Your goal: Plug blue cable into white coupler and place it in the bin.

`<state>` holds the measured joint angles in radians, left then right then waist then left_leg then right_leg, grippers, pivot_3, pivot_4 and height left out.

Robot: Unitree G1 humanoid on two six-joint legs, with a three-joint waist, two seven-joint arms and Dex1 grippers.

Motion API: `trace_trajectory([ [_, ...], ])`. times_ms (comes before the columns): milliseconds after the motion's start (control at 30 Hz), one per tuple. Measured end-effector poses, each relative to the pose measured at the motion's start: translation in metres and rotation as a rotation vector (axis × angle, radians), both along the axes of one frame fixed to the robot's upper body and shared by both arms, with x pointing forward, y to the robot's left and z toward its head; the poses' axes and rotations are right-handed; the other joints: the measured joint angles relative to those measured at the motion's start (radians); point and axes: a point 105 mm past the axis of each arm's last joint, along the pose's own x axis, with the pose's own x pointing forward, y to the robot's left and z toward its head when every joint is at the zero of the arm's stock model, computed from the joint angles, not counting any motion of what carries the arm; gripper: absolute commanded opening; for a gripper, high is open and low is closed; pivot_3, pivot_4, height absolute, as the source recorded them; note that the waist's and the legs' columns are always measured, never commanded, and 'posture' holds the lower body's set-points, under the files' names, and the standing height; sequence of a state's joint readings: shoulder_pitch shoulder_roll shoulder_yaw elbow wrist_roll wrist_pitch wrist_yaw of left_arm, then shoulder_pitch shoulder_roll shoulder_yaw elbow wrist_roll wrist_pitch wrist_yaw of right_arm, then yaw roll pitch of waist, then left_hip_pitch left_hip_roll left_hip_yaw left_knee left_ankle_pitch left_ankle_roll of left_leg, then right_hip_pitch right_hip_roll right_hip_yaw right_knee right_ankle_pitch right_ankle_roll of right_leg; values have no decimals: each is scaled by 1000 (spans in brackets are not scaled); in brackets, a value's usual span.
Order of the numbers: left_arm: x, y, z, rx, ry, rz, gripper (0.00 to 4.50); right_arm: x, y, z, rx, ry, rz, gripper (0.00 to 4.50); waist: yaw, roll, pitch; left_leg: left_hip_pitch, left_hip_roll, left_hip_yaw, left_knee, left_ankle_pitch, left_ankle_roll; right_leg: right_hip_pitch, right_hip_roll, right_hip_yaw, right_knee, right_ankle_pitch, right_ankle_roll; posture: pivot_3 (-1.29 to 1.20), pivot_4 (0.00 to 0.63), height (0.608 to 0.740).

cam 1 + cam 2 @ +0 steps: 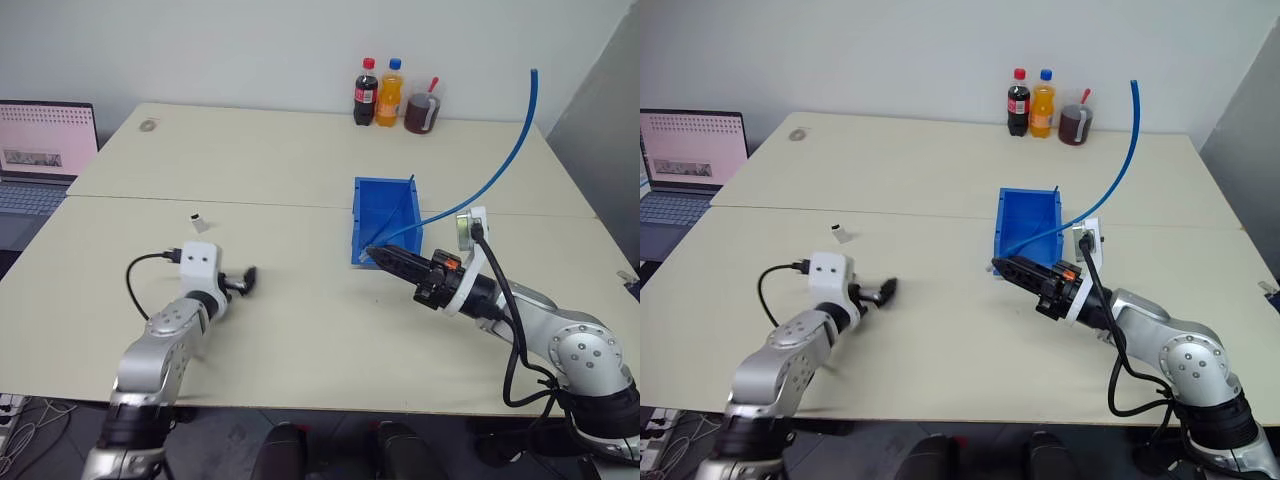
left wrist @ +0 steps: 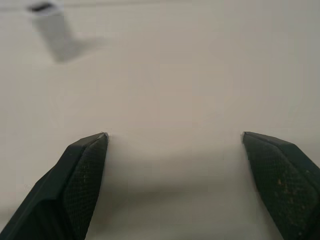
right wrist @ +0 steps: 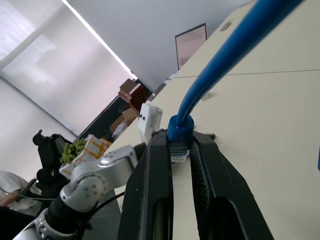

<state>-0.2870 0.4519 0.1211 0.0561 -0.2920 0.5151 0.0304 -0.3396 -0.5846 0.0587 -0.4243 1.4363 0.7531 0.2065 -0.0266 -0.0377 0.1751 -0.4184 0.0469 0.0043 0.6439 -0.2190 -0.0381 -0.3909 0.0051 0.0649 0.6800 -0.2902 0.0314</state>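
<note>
The blue cable [image 1: 500,170] is a long, thin, light-blue line that arcs up from the right claw [image 1: 375,255], swings high over the far right of the counter [image 1: 300,330] and ends in the air. Its tip carries a small blue boot with a clear plug [image 3: 178,150], and the right claw's two black fingers [image 3: 155,175] are pressed against that plug from both sides, pinching it just at the near wall of the bin [image 1: 385,215]. The bin is a bright blue box with tall straight walls, standing open near the middle of the counter. The white coupler [image 1: 199,222] is a tiny white block with a dark opening at one end, lying alone on the counter, well to the left of the bin and a little beyond the left claw [image 1: 248,277]. The left claw sweeps low over the bare counter with its fingers [image 2: 82,170] spread wide, gripping nothing.
</note>
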Motion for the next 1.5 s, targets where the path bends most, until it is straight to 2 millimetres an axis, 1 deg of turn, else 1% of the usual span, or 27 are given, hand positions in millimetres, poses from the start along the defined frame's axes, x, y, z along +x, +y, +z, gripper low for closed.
trace_trajectory([
  [67, 10, 16, 2, 22, -28, 98, 4490, 2, -1, -1, -6, -5, -14, 214, -2, 0, 0, 0, 0, 1, 0, 0, 0, 0, 2, 1, 0, 0, 0, 0, 150, 740],
  [100, 13, 18, 3, 23, -34, 113, 4490, 3, -2, -1, -7, -7, -19, 214, -2, 0, 0, 0, 0, 1, 0, 0, 0, 0, 1, 1, 0, 0, 0, 0, 150, 740],
  [133, 19, 23, 4, 15, -56, 144, 4490, 4, -2, -2, -8, -10, -30, 214, -2, 0, 0, -1, 0, 1, 0, 0, 0, 0, 1, 1, -1, 1, -1, 0, 150, 740],
  [200, 24, 24, 3, 2, -65, 151, 4490, 6, -4, -2, -7, -12, -46, 214, -1, 0, 0, -1, -1, 1, -1, 0, 0, 0, 1, 1, -1, 1, -2, 0, 150, 740],
  [333, 42, 27, 4, -25, -87, 175, 4490, 10, -8, 0, -6, -19, -83, 214, -1, 0, 0, 0, -1, 3, 0, 0, 0, 1, 1, -1, 0, 2, 0, 0, 150, 740],
  [533, 61, 21, 4, -83, -114, 179, 4490, 16, -17, -1, -31, -16, -159, 214, 3, -1, 0, 0, -1, 6, 0, 0, 0, 1, 1, -3, -1, 2, 1, 0, 150, 740],
  [700, 71, 17, 5, -101, -115, 175, 4490, 17, -19, -2, -37, -10, -172, 214, 3, -1, 0, 0, -1, 7, 0, 0, 0, 1, 1, -3, -1, 2, 2, 0, 150, 740],
  [833, 76, 14, 6, -118, -115, 177, 4490, 19, -22, 0, -31, -10, -194, 214, 3, -1, 0, -1, -1, 7, 0, 0, 0, 1, 1, -4, -1, 2, 2, 0, 150, 740],
  [1033, 78, 16, 6, -100, -120, 205, 4490, 21, -23, 0, -26, 1, -215, 214, 1, -1, 0, 0, -1, 7, 0, 0, 0, 1, 1, -4, -1, 2, 2, 0, 150, 740],
  [1067, 78, 16, 6, -96, -121, 210, 4136, 21, -23, -1, -25, 3, -217, 214, 0, -1, 0, 0, -1, 7, 0, 0, 0, 1, 1, -4, -1, 2, 2, 0, 150, 740],
  [1100, 78, 17, 6, -93, -122, 215, 4044, 21, -23, -1, -24, 4, -219, 214, 0, -1, 0, 0, -1, 7, 0, 0, 0, 1, 1, -4, -1, 2, 2, 0, 150, 740],
  [1200, 78, 20, 6, -89, -125, 226, 3436, 23, -23, -2, -28, 5, -231, 214, -2, -1, 0, 0, -1, 7, 0, 0, 0, 1, 2, -4, -1, 2, 2, 0, 150, 740],
  [1233, 78, 20, 6, -87, -124, 227, 3343, 23, -24, -2, -29, 5, -237, 214, -4, -1, 0, 0, -1, 7, 0, 0, 0, 1, 2, -4, -1, 2, 2, 0, 150, 740],
  [1267, 78, 20, 7, -86, -124, 227, 2986, 24, -25, -3, -28, 6, -243, 214, -5, -1, 0, 0, -1, 7, 0, 0, 0, 1, 2, -4, -1, 2, 2, 0, 150, 740],
  [1333, 79, 20, 7, -82, -124, 226, 2797, 25, -26, -3, -29, 5, -255, 214, -5, -1, 0, 0, -1, 7, 0, 0, 0, 0, 2, -4, -1, 2, 2, 0, 150, 740],
  [1367, 79, 20, 7, -83, -121, 225, 2448, 25, -27, -2, -28, 4, -263, 214, -5, -1, 0, 0, -1, 7, 0, 0, 0, 0, 2, -4, -1, 2, 2, 0, 150, 740],
  [1500, 80, 19, 7, -80, -118, 222, 1572, 28, -31, -2, -39, -3, -288, 214, -5, -1, 0, 0, -1, 8, 0, 0, 0, 0, 2, -3, -1, 2, 2, 0, 150, 740],
])
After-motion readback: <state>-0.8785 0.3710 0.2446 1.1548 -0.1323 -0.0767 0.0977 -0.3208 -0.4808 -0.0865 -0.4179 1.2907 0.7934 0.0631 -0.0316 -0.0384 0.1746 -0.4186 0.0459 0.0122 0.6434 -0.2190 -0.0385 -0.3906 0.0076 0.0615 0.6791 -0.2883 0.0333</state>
